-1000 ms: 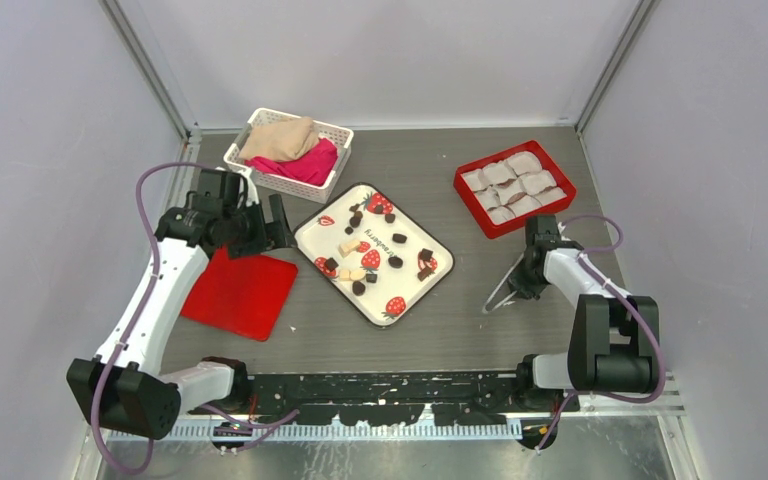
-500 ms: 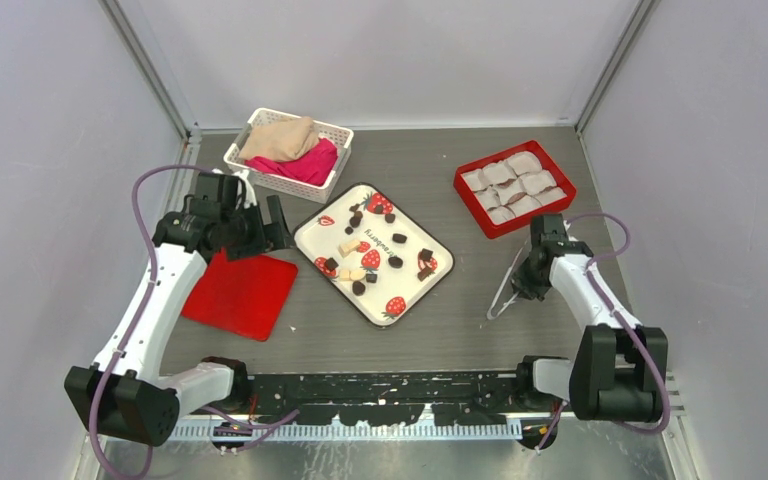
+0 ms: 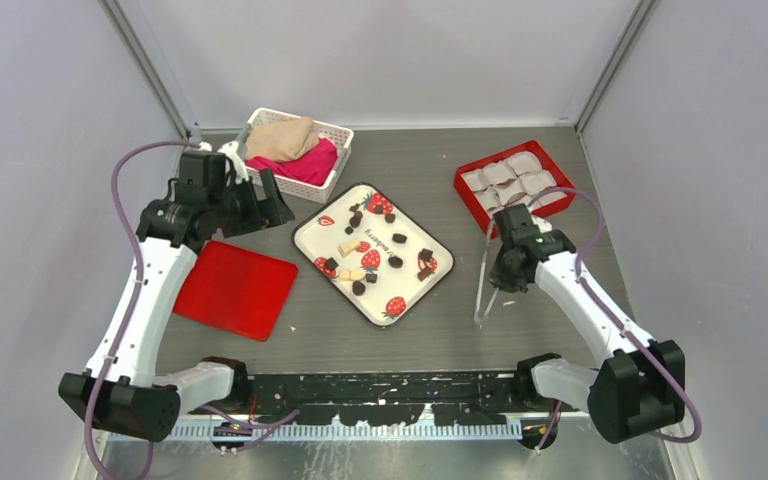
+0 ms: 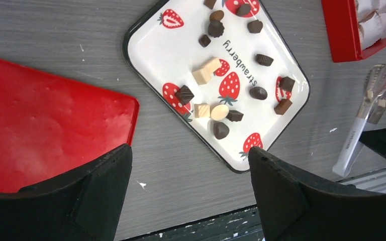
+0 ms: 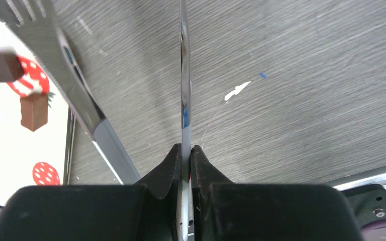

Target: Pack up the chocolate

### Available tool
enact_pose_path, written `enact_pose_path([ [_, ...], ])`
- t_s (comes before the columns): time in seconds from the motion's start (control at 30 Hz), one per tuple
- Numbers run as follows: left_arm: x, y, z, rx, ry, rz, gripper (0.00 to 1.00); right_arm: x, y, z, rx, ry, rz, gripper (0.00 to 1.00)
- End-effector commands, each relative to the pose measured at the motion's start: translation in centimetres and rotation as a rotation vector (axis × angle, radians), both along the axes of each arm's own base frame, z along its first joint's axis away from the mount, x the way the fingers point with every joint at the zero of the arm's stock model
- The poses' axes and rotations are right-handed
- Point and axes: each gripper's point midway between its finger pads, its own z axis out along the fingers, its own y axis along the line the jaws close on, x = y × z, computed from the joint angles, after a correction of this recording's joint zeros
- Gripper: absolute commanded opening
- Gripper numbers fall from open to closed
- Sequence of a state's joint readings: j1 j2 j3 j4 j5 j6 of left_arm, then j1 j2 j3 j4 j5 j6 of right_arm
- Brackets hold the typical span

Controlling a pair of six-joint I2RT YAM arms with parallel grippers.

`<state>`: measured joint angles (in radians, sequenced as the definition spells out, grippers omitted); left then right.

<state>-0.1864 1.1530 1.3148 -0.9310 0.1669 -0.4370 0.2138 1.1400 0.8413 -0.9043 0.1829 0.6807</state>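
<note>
The chocolate (image 3: 397, 239) lies as several small dark lumps, with a few pale ones, on a white strawberry-print tray (image 3: 312, 222) at mid table. My right gripper (image 3: 508, 268) is shut on metal tongs (image 3: 482, 285) just right of the tray. In the right wrist view one tong arm (image 5: 183, 75) is pinched between my right gripper (image 5: 187, 149), and the other arm splays left. My left gripper (image 3: 257, 205) hangs open left of the tray. The left wrist view shows the left gripper (image 4: 188, 150) empty above the chocolate (image 4: 221, 130), tray (image 4: 166, 55) and tongs (image 4: 354, 138).
A red box (image 3: 560, 165) lined with white paper cups stands at the back right. A flat red lid (image 3: 235, 290) lies left of the tray. A white basket (image 3: 340, 135) holding cloths sits at the back left.
My right gripper closed on the tongs, lifted them off the table and carried them left toward the tray. My left arm drew back and up, still open.
</note>
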Motion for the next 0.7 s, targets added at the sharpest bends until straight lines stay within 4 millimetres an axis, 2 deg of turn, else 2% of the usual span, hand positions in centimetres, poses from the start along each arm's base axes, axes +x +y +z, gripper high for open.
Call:
enact_pose_path([
  [0.0,1.3,-0.9,1.9,-0.027,-0.071,-0.033,0.86,0.5,0.5,0.6,-0.109,-0.003,0.045,0.01],
  [0.17,1.8,-1.7,1.6,-0.07,-0.061,-0.047,0.86,1.2,1.4,-1.4,-0.111,0.026,0.088,0.01],
  [0.3,1.9,-1.8,1.2,-0.071,-0.054,-0.046,0.86,2.0,1.0,-2.8,-0.154,0.044,0.113,0.03],
  [0.33,1.9,-1.7,1.1,-0.069,-0.05,-0.045,0.86,2.3,0.8,-2.8,-0.171,0.046,0.114,0.06],
  [0.37,2.0,-1.7,1.0,-0.068,-0.049,-0.043,0.86,2.6,0.8,-2.7,-0.178,0.041,0.12,0.17],
  [0.43,2.1,-1.6,0.9,-0.066,-0.045,-0.035,0.86,3.4,0.5,-2.2,-0.2,0.015,0.113,0.45],
  [0.5,2.3,-1.6,0.8,-0.067,-0.046,-0.03,0.86,4.0,0.4,-1.4,-0.213,-0.017,0.106,0.63],
  [0.57,2.3,-2.1,1.0,-0.078,-0.046,-0.062,0.86,4.4,0.2,-0.4,-0.222,-0.045,0.093,0.71],
  [0.67,2.4,-2.4,1.0,-0.09,-0.034,-0.073,0.86,4.8,0.0,1.7,-0.213,-0.107,0.063,0.74],
])
